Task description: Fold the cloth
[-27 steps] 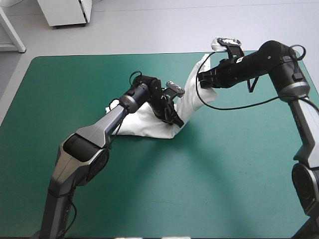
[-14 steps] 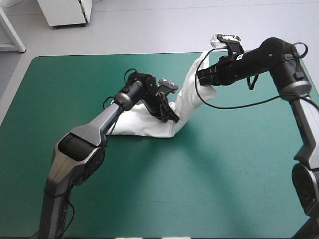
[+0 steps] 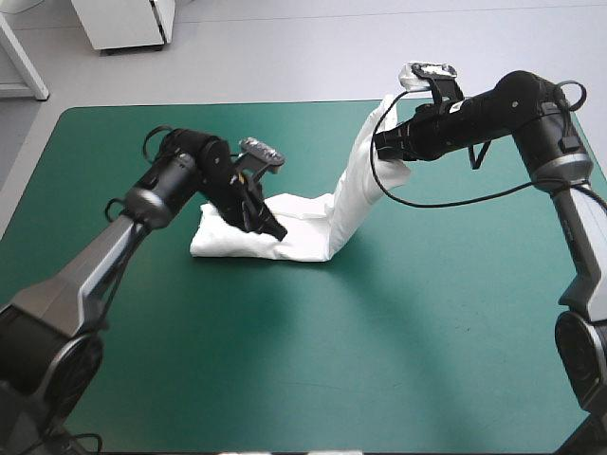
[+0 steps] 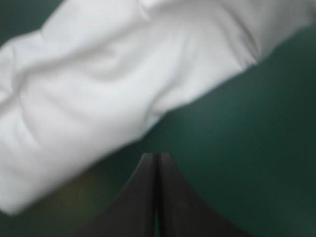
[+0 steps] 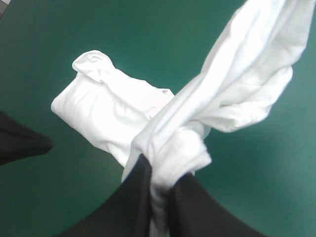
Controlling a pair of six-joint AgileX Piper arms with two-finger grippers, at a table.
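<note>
The white T-shirt (image 3: pixel 237 239) lies as a crumpled bundle at the table's middle. One twisted strip (image 3: pixel 353 185) of it rises to the right. My right gripper (image 3: pixel 381 147) holds the strip's top in the air, shut on it; the right wrist view shows cloth (image 5: pixel 163 148) bunched between the black fingers (image 5: pixel 138 192). My left gripper (image 3: pixel 275 229) hovers near the bundle's middle. Its fingers (image 4: pixel 148 182) are shut in a pointed arch, nothing between them, with the T-shirt (image 4: pixel 98 84) just ahead. The right wrist view also catches the left gripper's finger (image 5: pixel 19 143) beside the bundle (image 5: pixel 108 113).
The teal-green cover (image 3: pixel 398 351) stretches wide between the T-shirt and the table's near edge. The table's far edge (image 3: pixel 313 102) runs close behind the raised strip and the right gripper.
My left arm has drawn back to the left along the bundle, uncovering more of the T-shirt. The right gripper has stayed almost still, holding the strip up.
</note>
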